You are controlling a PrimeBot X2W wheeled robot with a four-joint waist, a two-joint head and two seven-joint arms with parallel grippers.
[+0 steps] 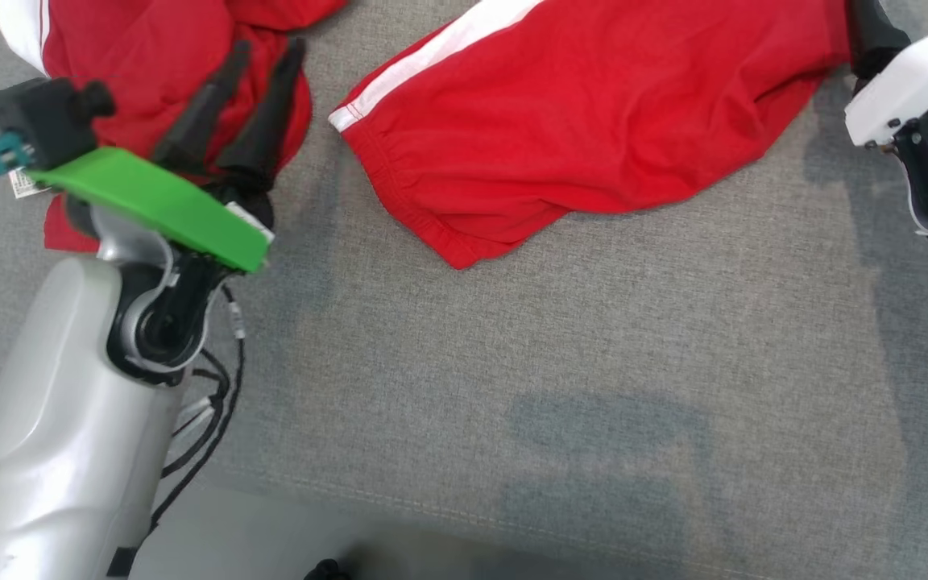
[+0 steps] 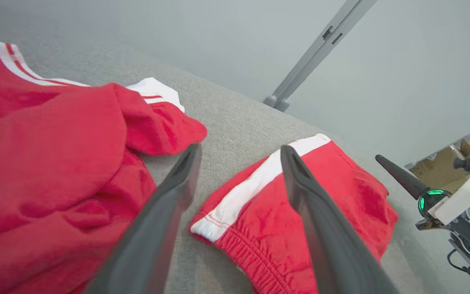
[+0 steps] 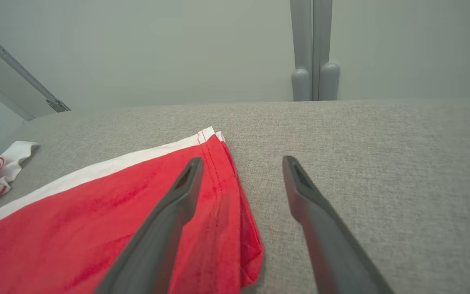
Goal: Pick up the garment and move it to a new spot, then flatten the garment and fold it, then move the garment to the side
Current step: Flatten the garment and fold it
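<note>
Head view has two red sports garments with white stripes (image 1: 593, 121) lying on the grey woven fabric surface (image 1: 593, 362); one spreads across the upper middle, the other bunches at the upper left; my left gripper (image 1: 267, 52) hangs over that bunched one, fingers spread, pinching nothing; my right gripper (image 3: 243, 161) stands spread too, empty, one finger over the spread garment's hemmed corner, the other over bare fabric; a grey double post (image 3: 314, 49) rises behind the surface's far edge.

Lab-like room: grey cloth table (image 3: 382, 163), metal posts (image 3: 314, 49).
</note>
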